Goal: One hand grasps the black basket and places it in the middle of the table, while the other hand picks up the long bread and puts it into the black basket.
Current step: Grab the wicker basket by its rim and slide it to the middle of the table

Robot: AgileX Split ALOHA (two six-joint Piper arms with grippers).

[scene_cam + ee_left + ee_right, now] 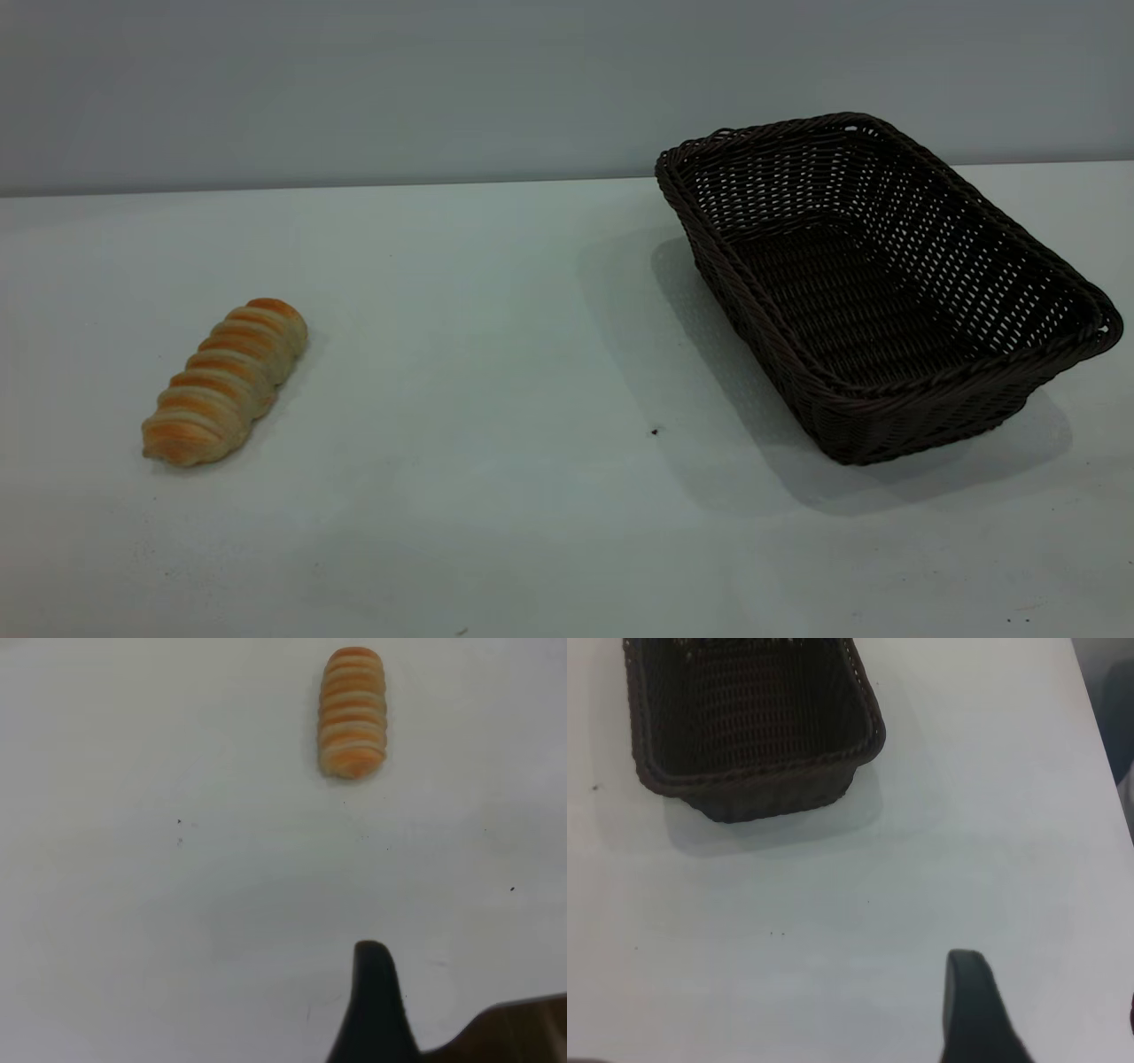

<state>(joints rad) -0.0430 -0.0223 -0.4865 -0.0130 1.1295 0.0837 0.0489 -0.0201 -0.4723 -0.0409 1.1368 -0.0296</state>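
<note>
Lying ridged golden long bread (225, 383), empty black basket (886, 292)

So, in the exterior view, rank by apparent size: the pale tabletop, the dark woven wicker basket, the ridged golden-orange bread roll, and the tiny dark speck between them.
1. Pale white-grey tabletop, spanning the view.
2. Dark brown-black woven wicker basket, at the right.
3. Ridged golden-orange long bread roll, at the left, much smaller.
4. Tiny dark speck.

No arms appear in this view.

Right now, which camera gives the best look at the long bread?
The left wrist view: the long bread lies whole, seen from above, ridges clear. The exterior view shows it whole too, at a slant. The right wrist view misses it.
</note>
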